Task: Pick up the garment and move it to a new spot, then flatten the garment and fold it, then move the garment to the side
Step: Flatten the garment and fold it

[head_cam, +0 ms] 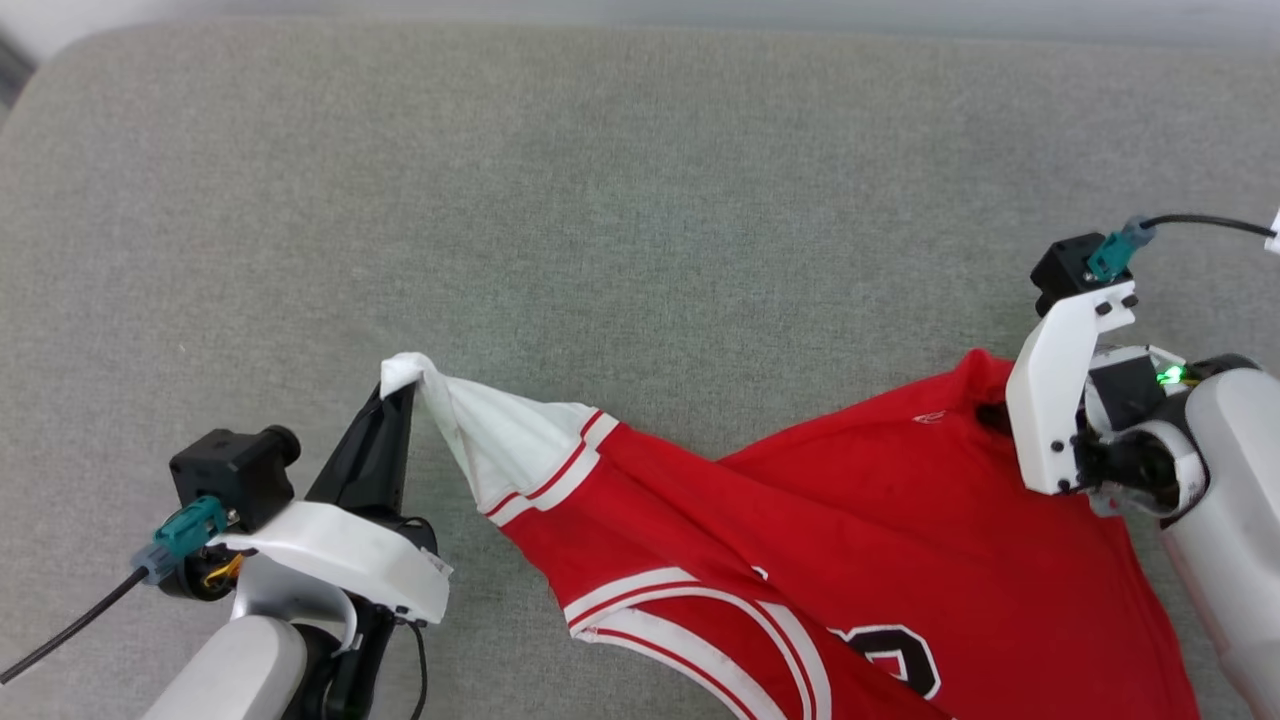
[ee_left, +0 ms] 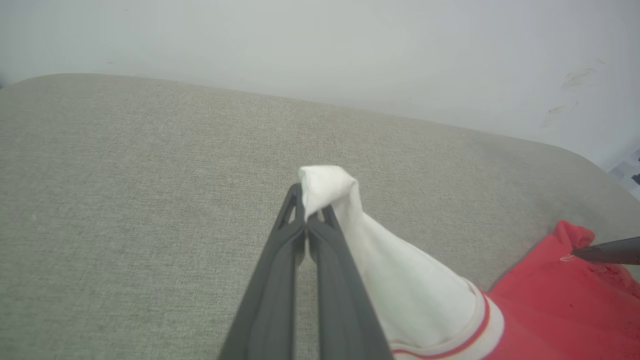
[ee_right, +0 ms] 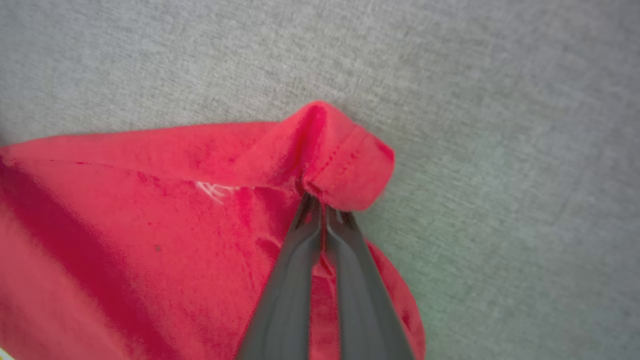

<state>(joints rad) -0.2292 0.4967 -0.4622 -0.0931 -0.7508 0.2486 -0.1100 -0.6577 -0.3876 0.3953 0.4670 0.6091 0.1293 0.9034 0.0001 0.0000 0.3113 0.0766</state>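
Between both hands [ee_left: 306, 212] [ee_right: 324, 204], garment [head_cam: 820, 500], slack

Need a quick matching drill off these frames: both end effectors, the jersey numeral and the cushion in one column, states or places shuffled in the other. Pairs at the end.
Column one
1. left end effector
2. right end effector
3. black numeral
4. grey cushion

Column two
A. shut on a red hemmed corner
B. lies under the jersey
C. shut on the white sleeve tip
D. near the head view's bottom edge

Pairs: 1-C, 2-A, 3-D, 4-B
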